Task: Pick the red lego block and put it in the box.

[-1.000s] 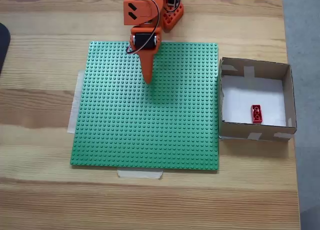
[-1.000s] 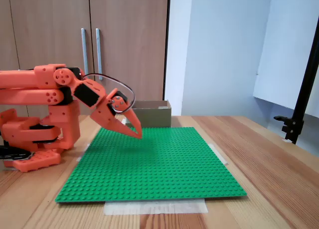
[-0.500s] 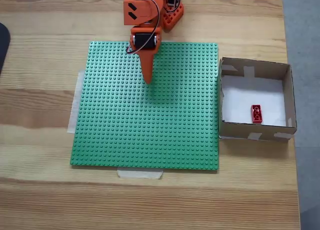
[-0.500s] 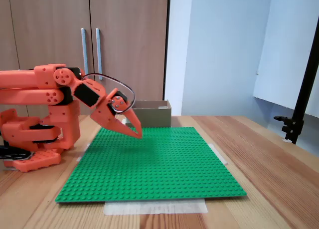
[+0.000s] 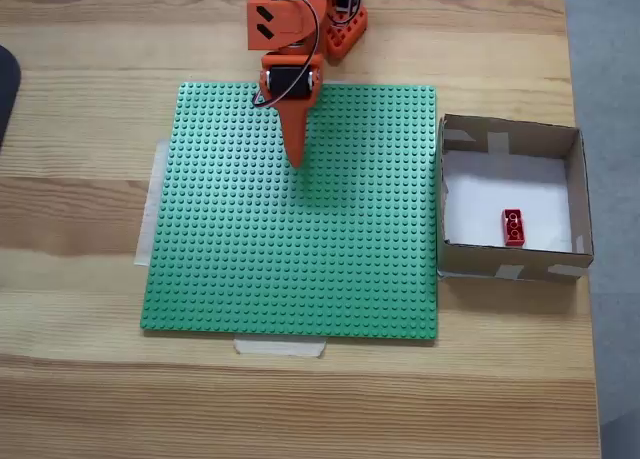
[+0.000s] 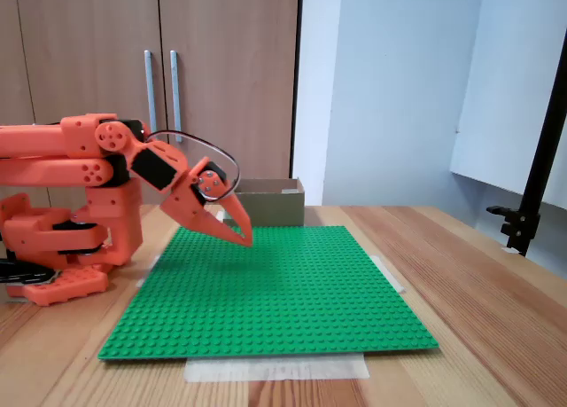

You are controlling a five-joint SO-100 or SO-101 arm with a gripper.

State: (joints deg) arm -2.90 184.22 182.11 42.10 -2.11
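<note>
I see one gripper (image 5: 296,160), its two fingers pressed together into a single point with nothing between them. It hangs over the green baseplate (image 5: 290,259) near that plate's far edge as the top-down fixed view shows it; in the side fixed view the tip of the gripper (image 6: 245,240) sits just above the studs, and I cannot tell whether it touches them. One orange arm (image 6: 84,159) runs back to its base beyond the plate's far edge. I count one baseplate, taped to the wooden table (image 5: 80,129) with pale tape strips at two edges. One box (image 5: 578,179) stands just beside the plate's right edge in the top-down view. One red lego block (image 5: 514,227) lies inside it on the white floor, near the box's front wall, about midway between the left and right walls, well apart from the gripper.
</note>
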